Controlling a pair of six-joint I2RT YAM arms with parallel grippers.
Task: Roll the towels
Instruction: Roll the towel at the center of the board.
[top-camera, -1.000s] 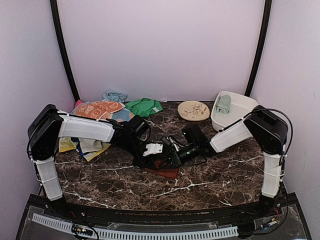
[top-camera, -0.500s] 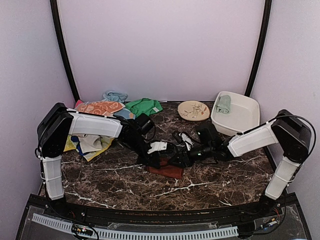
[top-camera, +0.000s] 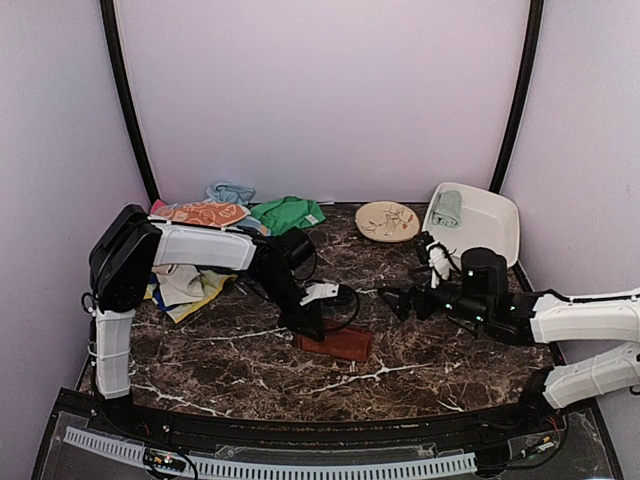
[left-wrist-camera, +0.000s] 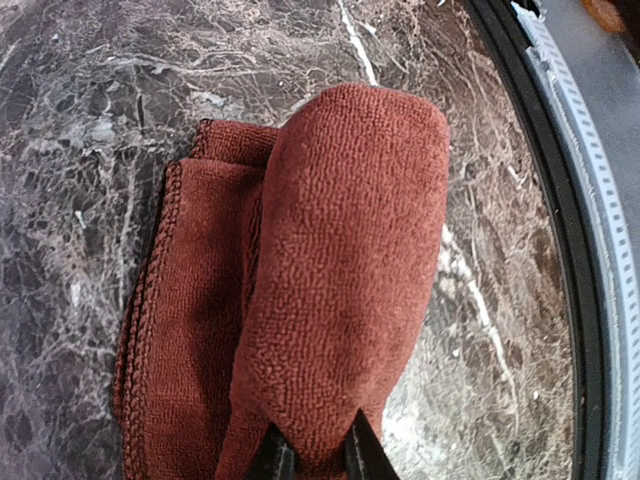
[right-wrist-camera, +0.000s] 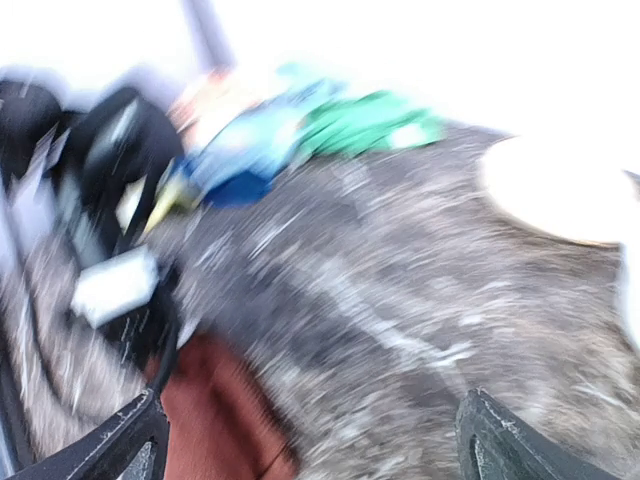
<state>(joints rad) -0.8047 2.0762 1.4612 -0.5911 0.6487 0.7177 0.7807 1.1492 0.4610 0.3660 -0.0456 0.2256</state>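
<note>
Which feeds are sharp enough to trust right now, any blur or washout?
Right wrist: heavy motion smear, top blown out white, maroon towel only a red blur. Left wrist: sharp, towel weave crisp. Top external: evenly lit, in focus.

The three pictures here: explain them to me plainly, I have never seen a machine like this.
These are two robot arms bolted to a marble table. The wide picture looks down from above and behind them; the other two come from cameras on each wrist. The left arm's fingers are shut on the end of a partly rolled red-brown towel, seen close in the left wrist picture. The right arm's fingers stand open and hold nothing; that wrist's picture is blurred. At the back lie a heap of coloured towels, a round plate and a white tub with a pale green towel in it.
</note>
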